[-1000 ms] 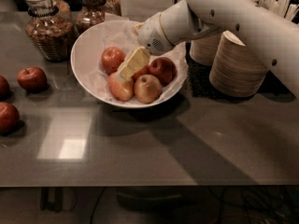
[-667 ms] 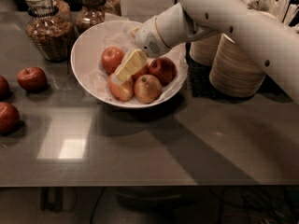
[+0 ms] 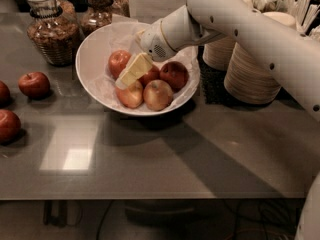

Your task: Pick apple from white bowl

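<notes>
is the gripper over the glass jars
No, the gripper is down inside the white bowl, right beside a red apple.

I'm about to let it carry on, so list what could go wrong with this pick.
1. The gripper sits in the white bowl among packed fruit; it may take the dark apple instead of the red apple beside it.
2. Pressing down could tip or slide the bowl toward the jar.

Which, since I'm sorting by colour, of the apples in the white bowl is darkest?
The maroon apple, on the side of the white bowl nearest the stacked paper bowls; the others are brighter red or paler. The end effector is over the bowl's middle.
</notes>
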`<state>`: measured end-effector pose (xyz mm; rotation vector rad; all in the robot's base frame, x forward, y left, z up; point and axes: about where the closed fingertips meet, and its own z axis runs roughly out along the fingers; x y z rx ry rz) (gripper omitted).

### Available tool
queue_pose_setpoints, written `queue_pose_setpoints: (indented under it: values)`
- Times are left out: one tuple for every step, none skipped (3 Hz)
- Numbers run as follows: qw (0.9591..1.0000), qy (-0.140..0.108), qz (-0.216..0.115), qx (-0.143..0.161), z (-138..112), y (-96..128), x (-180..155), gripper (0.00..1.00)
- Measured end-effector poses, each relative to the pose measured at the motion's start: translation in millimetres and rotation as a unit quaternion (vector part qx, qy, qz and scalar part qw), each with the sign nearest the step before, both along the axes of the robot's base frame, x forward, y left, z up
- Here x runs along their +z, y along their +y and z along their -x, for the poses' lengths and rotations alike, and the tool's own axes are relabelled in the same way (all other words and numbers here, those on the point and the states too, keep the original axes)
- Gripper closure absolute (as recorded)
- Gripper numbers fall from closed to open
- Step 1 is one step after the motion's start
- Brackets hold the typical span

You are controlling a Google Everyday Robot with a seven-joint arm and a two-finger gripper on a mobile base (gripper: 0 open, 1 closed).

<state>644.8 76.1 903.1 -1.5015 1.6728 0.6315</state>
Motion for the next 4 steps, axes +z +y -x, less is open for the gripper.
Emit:
queue_pose_setpoints:
  values:
    - [0.9999, 0.007, -0.015, 0.005, -4.7, 9.8, -0.8, 0.0]
    - [0.9994, 0.016, -0.03, 0.01, -2.8, 19.1, -1.0, 0.0]
    - [0.9994, 0.016, -0.03, 0.01, -2.8, 19.1, -1.0, 0.19]
    - [0.9994, 0.016, -0.03, 0.01, -2.8, 19.2, -1.0, 0.42]
